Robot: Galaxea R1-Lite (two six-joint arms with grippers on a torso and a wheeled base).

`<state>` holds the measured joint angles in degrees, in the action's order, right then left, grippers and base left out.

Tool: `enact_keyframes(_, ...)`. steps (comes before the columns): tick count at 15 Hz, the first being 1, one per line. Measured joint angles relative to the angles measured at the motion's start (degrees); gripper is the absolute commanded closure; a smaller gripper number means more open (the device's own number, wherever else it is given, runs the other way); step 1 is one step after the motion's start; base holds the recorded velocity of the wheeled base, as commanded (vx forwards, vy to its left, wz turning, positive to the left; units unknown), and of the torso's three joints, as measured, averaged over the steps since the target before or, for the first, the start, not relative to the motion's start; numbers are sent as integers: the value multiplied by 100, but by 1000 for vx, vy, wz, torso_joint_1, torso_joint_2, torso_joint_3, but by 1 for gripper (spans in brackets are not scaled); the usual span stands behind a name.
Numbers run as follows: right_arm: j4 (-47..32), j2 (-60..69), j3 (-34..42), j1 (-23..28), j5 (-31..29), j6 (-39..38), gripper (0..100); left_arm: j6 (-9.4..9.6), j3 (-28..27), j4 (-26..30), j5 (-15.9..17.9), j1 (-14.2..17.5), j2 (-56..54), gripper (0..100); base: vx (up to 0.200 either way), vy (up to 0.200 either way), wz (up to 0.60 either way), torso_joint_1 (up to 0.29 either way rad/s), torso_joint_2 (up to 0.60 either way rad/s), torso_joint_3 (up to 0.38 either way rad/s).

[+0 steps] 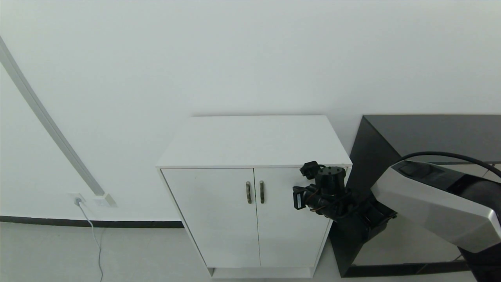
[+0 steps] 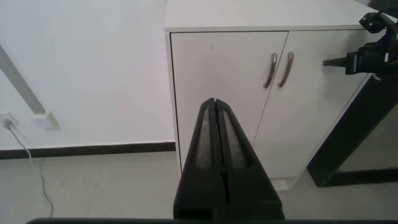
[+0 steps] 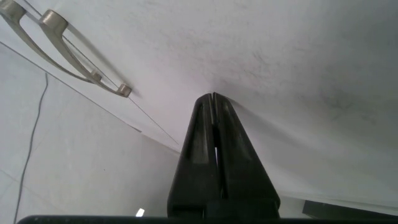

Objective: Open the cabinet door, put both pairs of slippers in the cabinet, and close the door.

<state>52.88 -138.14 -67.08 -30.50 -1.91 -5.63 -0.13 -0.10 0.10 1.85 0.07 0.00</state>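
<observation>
The white cabinet (image 1: 250,145) stands against the wall with both doors closed. Its two metal handles (image 1: 255,192) sit side by side at the middle seam. My right gripper (image 3: 213,97) is shut and empty, its tips close against the right door (image 1: 289,231), a little to the right of the handles (image 3: 59,46). From the left wrist view the right gripper (image 2: 334,61) points across the right door toward the handles (image 2: 278,69). My left gripper (image 2: 214,102) is shut with nothing in it, held back from the cabinet and facing the left door (image 2: 224,93).
A black piece of furniture (image 1: 426,133) stands right beside the cabinet's right side. On the wall at the left are a socket (image 1: 77,199) with a hanging cable and a slanted cable duct (image 1: 47,117). Bare floor (image 1: 129,254) lies left of the cabinet.
</observation>
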Motion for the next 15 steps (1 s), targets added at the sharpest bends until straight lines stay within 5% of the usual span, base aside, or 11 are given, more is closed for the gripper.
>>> enact_keyframes(8,40,112,262,-28,-16,2,100,-2,0,0,0,0,0,100,0,0,0,0,0,0)
enact_keyframes(15,352,1275,1830,-34,-468,2,100,-2,0,0,-2,0,0,100,0,0,0,0,0,0)
